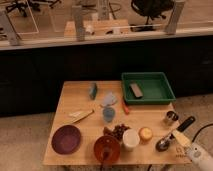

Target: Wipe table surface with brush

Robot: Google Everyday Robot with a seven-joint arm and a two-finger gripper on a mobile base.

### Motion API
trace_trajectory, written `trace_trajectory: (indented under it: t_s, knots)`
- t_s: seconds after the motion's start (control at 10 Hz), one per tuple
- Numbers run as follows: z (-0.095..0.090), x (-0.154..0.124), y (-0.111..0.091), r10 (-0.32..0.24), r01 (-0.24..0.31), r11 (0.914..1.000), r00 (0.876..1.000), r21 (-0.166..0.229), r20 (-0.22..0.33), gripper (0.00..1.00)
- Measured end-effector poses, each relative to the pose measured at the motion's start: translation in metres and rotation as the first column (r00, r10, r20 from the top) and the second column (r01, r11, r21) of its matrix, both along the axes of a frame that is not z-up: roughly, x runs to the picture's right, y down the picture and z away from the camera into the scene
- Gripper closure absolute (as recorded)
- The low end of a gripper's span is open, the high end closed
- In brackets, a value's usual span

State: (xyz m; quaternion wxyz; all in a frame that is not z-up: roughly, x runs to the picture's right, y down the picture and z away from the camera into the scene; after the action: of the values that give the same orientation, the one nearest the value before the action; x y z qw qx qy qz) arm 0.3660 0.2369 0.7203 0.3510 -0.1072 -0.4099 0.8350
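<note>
- Slim black-handled brush (173, 134) with a round, shiny dark-grey head: near-right corner of the light tan wooden bench (75, 100). It runs diagonally, head near-left, handle far-right.
- Tool (188, 145): just right of the brush, at the bench edge. Can't tell its grip state.
- Sweep likely runs leftward.

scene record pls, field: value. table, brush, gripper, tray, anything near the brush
table: tan wooden top, many dishes on it
brush: black handle, shiny round head at the table's front right corner, handle angled up to the right
gripper: at the front right edge, just right of the brush, can't tell its grip state
tray: green, back right, dark block inside
metal cup: just behind the brush head
</note>
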Motion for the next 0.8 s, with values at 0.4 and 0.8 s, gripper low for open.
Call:
trace_trajectory:
  t_s: [0.4, 0.8]
  knots:
    - [-0.036, -0.017, 0.025, -0.060, 0.060, 0.9981, 0.997, -0.010, 0.055, 1.00]
    - [-0.041, 0.037, 0.022, -0.033, 0.033, 0.9994, 0.999, -0.012, -0.007, 1.00]
